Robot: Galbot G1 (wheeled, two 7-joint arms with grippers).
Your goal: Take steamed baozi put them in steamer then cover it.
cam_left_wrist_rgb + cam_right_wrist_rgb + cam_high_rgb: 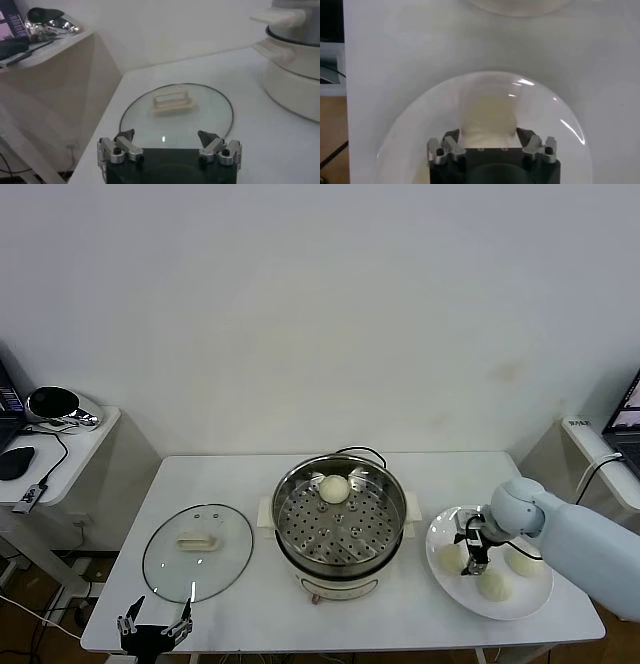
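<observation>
Right wrist view shows the right tool (492,145) closing its fingers around a soft, light baozi (487,117); squeeze its sides gently.

Left tool (166,137) waits spread.

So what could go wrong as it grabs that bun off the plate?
The right claw sits around a bun on the plate, so it might squash the soft dough or let it slip. Two other buns lie close by and could get nudged. The lid still lies near the table's front edge, by the left claw.
</observation>
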